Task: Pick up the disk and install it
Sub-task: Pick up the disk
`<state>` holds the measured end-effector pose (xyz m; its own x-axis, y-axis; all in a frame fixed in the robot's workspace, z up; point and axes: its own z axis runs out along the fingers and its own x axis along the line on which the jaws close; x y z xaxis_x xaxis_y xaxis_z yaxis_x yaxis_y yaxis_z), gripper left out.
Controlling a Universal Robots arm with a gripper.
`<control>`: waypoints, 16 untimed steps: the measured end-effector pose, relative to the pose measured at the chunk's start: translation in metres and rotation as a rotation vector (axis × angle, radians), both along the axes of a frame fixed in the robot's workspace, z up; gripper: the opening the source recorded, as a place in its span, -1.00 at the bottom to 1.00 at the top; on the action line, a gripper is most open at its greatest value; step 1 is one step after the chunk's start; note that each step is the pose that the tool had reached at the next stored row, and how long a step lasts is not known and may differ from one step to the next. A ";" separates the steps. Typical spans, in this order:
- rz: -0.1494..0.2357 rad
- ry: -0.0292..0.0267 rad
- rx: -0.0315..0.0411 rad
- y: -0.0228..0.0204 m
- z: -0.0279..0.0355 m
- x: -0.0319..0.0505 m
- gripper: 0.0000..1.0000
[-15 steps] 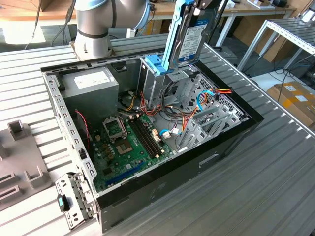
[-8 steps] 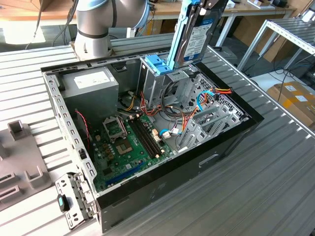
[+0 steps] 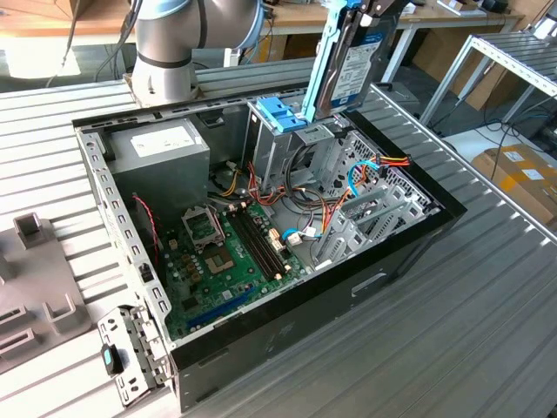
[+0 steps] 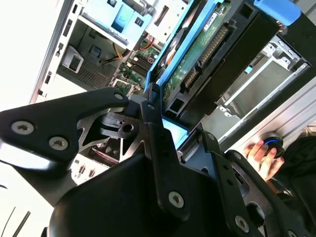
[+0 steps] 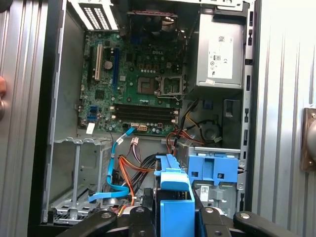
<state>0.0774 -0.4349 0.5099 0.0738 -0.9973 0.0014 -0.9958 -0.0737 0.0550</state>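
Holding disk (image 3: 352, 61) pinched upright in gripper (image 5: 173, 217) above drive cage (image 3: 274, 144), mid-install seemingly; needs squaring with cage

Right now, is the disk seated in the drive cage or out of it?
Out. The disk is held on edge in the gripper, above the blue-handled drive cage.

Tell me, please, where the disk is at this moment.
In the exterior view the disk is held on edge by the gripper at top centre-right, just above the blue-handled drive cage of the open computer case.
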 end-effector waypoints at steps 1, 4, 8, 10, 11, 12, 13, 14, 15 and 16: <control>0.000 0.0000 0.0000 0.0000 0.0000 0.0014 -0.26; 0.000 0.0000 0.0001 0.0000 -0.0001 0.0068 -0.26; 0.000 0.0000 0.0000 0.0000 -0.0001 0.0135 -0.26; 0.000 -0.0001 0.0000 0.0000 -0.0002 0.0165 -0.26; 0.000 0.0000 0.0000 0.0000 -0.0001 0.0178 -0.26; 0.000 0.0000 0.0000 0.0000 -0.0002 0.0196 -0.26; 0.000 0.0000 0.0000 0.0000 -0.0002 0.0208 -0.26; 0.000 0.0000 0.0000 0.0000 -0.0002 0.0229 -0.26; 0.000 0.0000 0.0001 0.0000 -0.0002 0.0249 -0.26; 0.000 0.0000 0.0001 0.0000 -0.0003 0.0272 -0.26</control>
